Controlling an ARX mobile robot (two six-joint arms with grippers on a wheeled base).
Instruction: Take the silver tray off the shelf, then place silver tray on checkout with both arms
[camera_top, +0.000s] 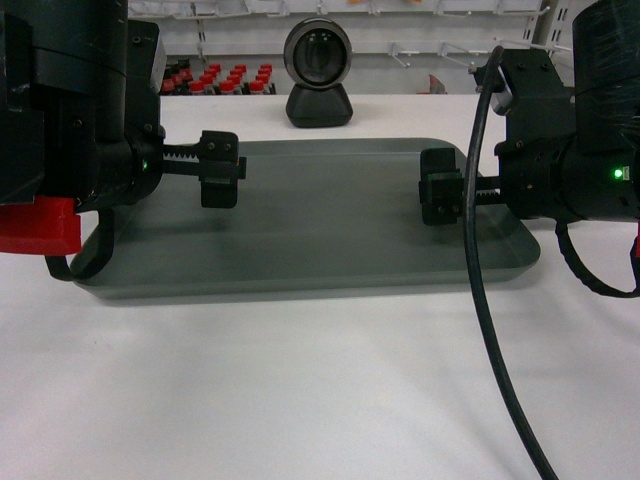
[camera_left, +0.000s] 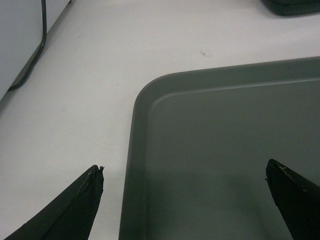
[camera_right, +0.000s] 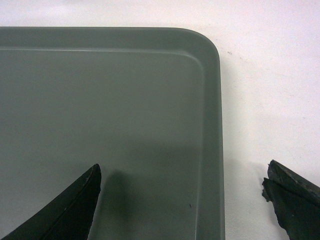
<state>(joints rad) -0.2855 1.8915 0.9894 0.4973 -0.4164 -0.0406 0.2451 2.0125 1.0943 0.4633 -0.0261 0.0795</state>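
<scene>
I see the silver tray (camera_top: 320, 220) lying flat on the white checkout desk (camera_top: 300, 390), its long side running left to right, with nothing on it. Just beyond its far rim stands the black round-headed scanner (camera_top: 318, 75), facing me.

My left gripper (camera_left: 185, 200) hangs over the tray's left end. In the left wrist view its fingers (camera_left: 80, 205) stand wide apart, straddling the left rim: one above the bare desk, the other above the tray floor, neither touching metal that I can see.

My right gripper (camera_right: 182, 200) mirrors this at the right end, fingers (camera_right: 70, 210) spread, one over the tray floor and one over the desk beyond the rim.

A black cable (camera_top: 490, 320) drops across the tray's right near corner. Far behind, red-capped bottles (camera_top: 215, 78) sit on store shelving.
</scene>
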